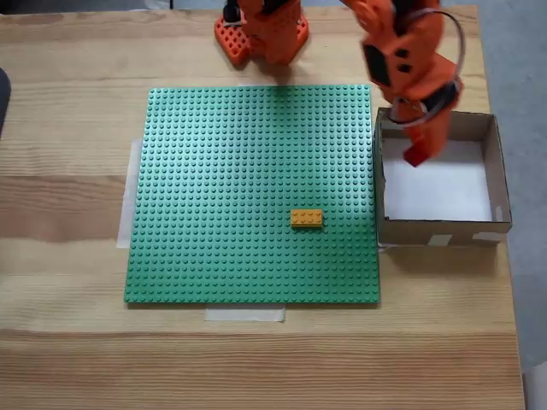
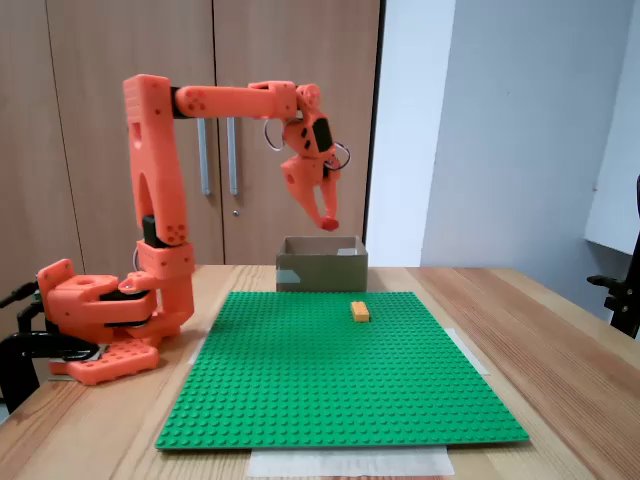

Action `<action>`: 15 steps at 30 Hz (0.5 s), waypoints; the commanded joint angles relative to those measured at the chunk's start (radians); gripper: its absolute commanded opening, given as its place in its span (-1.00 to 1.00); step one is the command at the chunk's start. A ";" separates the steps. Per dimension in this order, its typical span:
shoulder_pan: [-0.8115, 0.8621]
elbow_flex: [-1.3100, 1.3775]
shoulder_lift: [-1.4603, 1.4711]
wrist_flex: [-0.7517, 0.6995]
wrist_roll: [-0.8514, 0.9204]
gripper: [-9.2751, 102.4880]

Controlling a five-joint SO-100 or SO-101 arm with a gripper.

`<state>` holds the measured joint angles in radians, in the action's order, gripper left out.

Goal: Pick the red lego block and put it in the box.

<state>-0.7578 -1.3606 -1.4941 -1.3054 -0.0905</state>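
Observation:
The orange arm reaches over the cardboard box (image 1: 436, 230), which stands at the right edge of the green baseplate. My gripper (image 1: 420, 149) hangs above the box's white bottom, near its left wall, pointing down. It is shut on the red lego block (image 1: 416, 157), a small red piece showing at the fingertips. In the side-on fixed view the gripper (image 2: 325, 217) holds the red lego block (image 2: 329, 224) well above the rim of the box (image 2: 320, 270), with clear air between them.
A green studded baseplate (image 1: 222, 188) covers the table's middle, taped at its edges. One orange-yellow brick (image 1: 307, 218) sits on it toward the box side. The arm's base (image 1: 261, 34) stands beyond the plate's far edge. Cabinet doors (image 2: 230, 120) rise behind the table.

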 commanded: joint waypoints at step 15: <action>-0.034 0.164 0.235 0.023 0.005 -0.85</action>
<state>-0.7869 -1.2441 -1.2655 -1.2931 -0.0905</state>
